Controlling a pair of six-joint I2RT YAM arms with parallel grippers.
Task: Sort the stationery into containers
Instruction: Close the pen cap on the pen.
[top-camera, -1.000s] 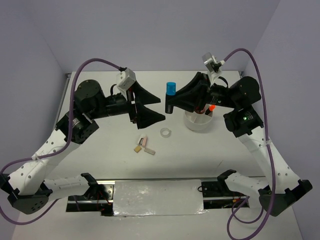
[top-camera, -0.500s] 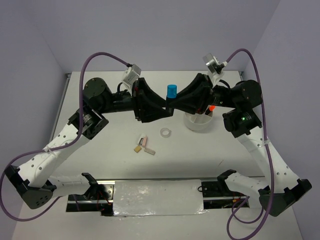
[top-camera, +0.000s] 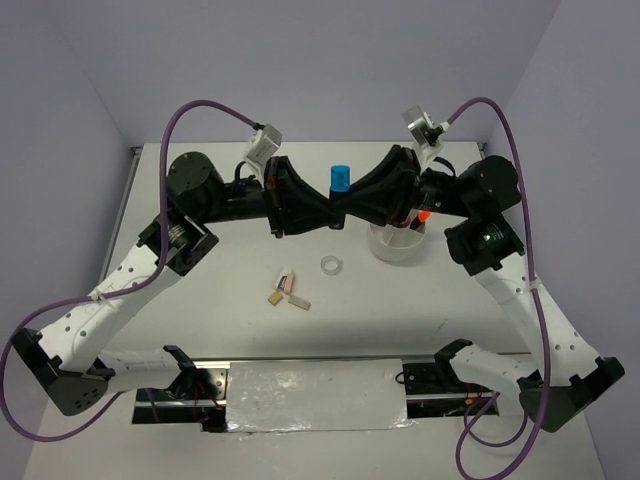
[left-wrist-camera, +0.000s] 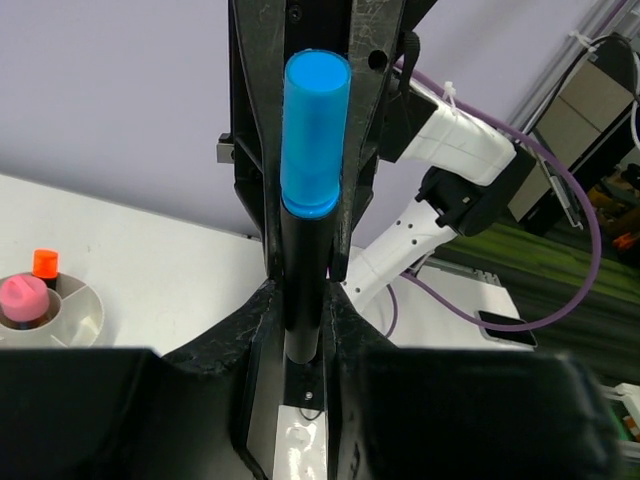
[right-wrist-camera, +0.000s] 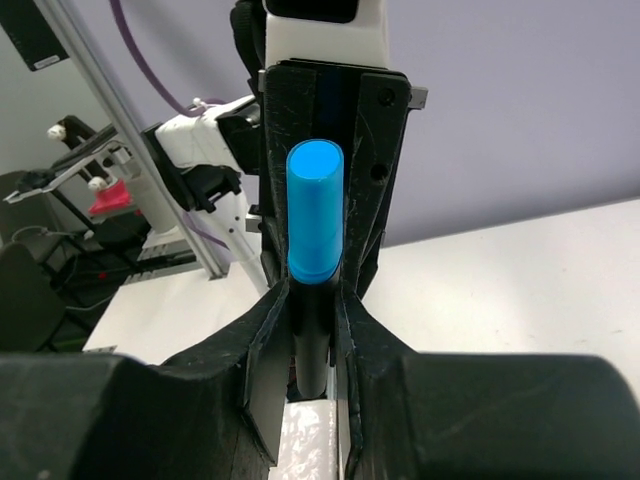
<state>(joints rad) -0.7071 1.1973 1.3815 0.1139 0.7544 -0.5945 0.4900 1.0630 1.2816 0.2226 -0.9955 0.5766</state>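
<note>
Nearest on the white desk (top-camera: 220, 310) lie small tan and pink pieces (top-camera: 287, 291), with the clear tape ring (top-camera: 332, 265) just beyond. The round white tub (top-camera: 397, 250) sits to the right. Farther back, the blue-capped black marker (top-camera: 341, 181) stands upright. The left pincer (left-wrist-camera: 300, 325) and the right pincer (right-wrist-camera: 312, 335) each clamp its barrel narrowly from opposite sides.
</note>
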